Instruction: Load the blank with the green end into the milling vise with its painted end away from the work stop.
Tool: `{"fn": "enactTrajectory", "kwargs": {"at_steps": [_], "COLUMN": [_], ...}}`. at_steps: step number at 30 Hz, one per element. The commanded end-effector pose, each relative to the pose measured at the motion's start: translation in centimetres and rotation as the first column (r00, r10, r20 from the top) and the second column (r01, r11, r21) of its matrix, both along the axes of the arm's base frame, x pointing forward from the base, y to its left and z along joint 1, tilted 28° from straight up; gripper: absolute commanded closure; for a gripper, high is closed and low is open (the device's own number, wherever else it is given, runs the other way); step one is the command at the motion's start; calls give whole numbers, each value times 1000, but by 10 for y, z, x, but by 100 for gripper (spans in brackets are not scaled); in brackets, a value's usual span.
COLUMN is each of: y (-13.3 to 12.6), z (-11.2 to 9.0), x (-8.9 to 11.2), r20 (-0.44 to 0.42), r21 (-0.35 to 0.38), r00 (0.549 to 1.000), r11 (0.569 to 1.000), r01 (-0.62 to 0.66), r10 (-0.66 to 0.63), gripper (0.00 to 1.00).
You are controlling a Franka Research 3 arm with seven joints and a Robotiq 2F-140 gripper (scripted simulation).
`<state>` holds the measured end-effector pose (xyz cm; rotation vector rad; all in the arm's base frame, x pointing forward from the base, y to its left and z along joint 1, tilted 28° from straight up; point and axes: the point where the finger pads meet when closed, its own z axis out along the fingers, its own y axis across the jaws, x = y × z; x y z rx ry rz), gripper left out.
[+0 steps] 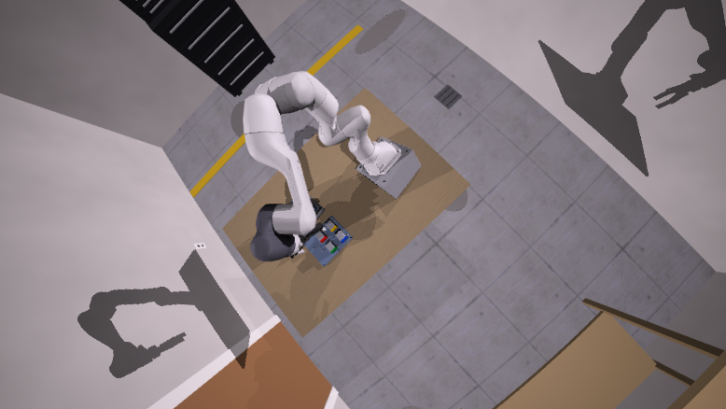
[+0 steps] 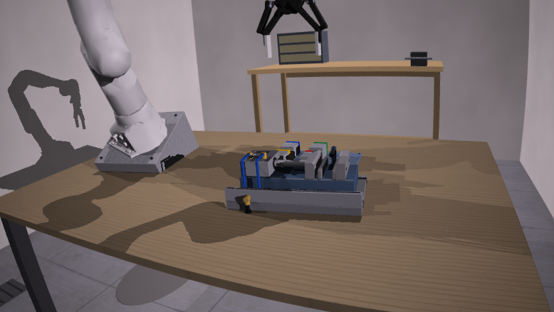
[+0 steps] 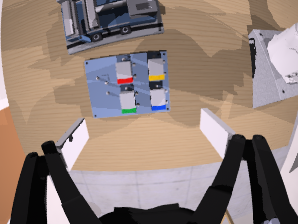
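The blank with the green end (image 3: 128, 103) lies on the blue infeed plate (image 3: 127, 84), in the near-left slot in the wrist view. Blanks with red (image 3: 124, 71), yellow (image 3: 156, 70) and blue (image 3: 158, 99) ends lie beside it. The milling vise (image 3: 109, 11) stands beyond the plate, and no blank shows between its jaws. In the exterior view the green end (image 2: 320, 144) shows behind the vise (image 2: 298, 168). The fixed jaw (image 2: 342, 164) is on the right there, the hoses (image 2: 250, 168) on the left. My gripper (image 2: 293, 48) is open and empty, high above the table, and its fingers frame the plate from above.
The arm's base mount (image 2: 149, 149) stands at the table's back left. A small knob (image 2: 246, 202) sticks out at the front of the vise's raised plate. A second table behind carries a slatted box (image 2: 302, 47) and a black object (image 2: 418, 58).
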<state>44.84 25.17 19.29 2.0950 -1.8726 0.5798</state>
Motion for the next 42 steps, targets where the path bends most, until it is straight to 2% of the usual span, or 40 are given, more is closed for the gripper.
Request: {"fn": "enactTrajectory", "kwargs": {"at_steps": [1, 5, 17, 18, 22, 34, 39, 42], "y": [0, 2, 2, 1, 2, 2, 2, 2], "z": [-1, -3, -3, -3, -3, -3, -2, -2], "x": [0, 2, 2, 1, 2, 2, 1, 1], "r20": [-20, -104, -104, -85, -113, -113, -6, -6], "r21": [-4, -11, -11, -12, -11, -11, 3, 3], "r00": [999, 974, 974, 982, 969, 969, 1000, 1000], "r11": [999, 979, 979, 986, 975, 975, 1000, 1000], "r01": [-41, -204, -204, -169, -222, -222, -17, -17], "r10": [41, 202, 202, 167, 219, 219, 17, 17], "gripper": [0, 0, 0, 0, 0, 0, 0, 0]}}
